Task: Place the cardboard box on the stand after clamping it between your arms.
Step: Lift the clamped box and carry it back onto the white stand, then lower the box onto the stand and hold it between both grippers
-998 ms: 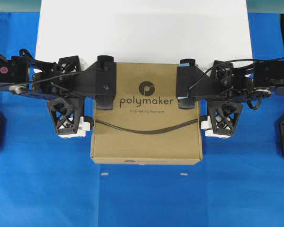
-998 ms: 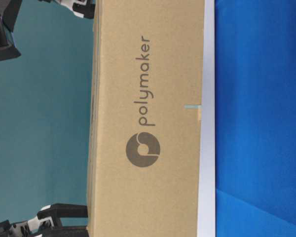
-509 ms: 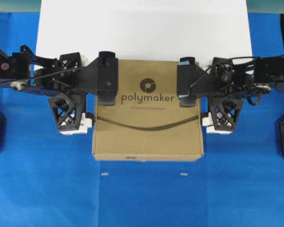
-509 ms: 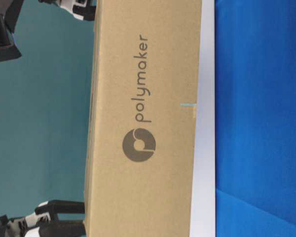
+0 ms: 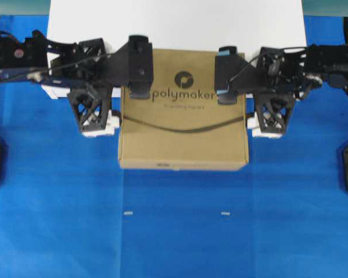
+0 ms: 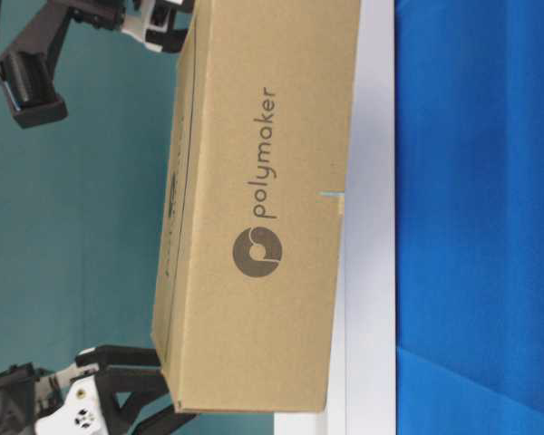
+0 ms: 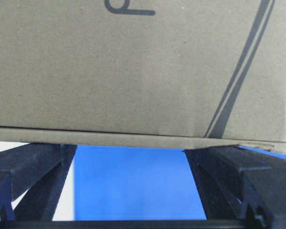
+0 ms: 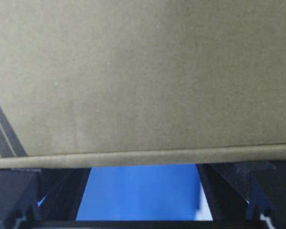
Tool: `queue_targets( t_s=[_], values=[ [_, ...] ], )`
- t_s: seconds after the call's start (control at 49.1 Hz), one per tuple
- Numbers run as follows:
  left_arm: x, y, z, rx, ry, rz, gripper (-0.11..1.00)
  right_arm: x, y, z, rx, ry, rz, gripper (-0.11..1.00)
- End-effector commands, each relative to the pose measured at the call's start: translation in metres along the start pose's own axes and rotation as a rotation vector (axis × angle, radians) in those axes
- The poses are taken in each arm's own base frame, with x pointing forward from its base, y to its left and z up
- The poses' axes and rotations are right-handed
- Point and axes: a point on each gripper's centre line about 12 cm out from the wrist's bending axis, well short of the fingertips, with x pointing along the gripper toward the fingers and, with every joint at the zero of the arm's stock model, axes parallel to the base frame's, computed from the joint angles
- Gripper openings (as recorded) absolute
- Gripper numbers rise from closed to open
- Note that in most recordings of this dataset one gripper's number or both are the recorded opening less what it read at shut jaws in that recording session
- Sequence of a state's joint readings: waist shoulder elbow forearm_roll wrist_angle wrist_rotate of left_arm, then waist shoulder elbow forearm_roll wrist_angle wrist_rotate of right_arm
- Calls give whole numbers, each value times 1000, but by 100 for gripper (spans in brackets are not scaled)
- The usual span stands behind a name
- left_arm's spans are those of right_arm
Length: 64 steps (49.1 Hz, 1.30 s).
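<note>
Between the two arms, the box hangs clear of the blue counter, its far edge already over the near edge of the white stand. It is held by squeeze alone: the left gripper presses against the box's left side and the right gripper against the opposite side, each with its fingers spread to their widest, so that the broad lattice frames and pads bear flat on the cardboard rather than pinching it. Both wrist views bear this out, with the box's bottom edge running across above the parted fingers and blue cloth showing between them. From table level the box looks tilted against the stand, one end seemingly riding a little higher, though that camera's sideways framing makes it hard to say which. Two small white marks sit on the cloth well in front of the box. My reading is that the lift is done and the carry over the stand is under way; what remains is to bring the whole box over the platform, keep the inward pressure even so it does not slip, then lower it and ease the arms apart.
</note>
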State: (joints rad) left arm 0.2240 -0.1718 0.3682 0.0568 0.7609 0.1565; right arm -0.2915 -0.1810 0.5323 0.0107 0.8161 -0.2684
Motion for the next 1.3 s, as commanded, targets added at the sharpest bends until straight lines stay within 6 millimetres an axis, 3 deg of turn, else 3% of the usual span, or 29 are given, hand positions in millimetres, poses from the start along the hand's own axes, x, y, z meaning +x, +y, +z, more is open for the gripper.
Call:
queue_targets(
  t_s=[0.0,0.407,0.733,1.283],
  values=[
    [-24,11,41,-16,-151,27,88,-37,-13,54,9,-226,-41,99],
    [-12,57,39,-16,-122,101,88,-38,-56,72,-23,-240,-92,98],
    [-7,84,59,4,-146,145,88,-21,-86,65,-14,-220,-67,98],
    [6,123,53,-32,-110,193,88,-16,-126,75,-23,-232,-81,98]
  ],
)
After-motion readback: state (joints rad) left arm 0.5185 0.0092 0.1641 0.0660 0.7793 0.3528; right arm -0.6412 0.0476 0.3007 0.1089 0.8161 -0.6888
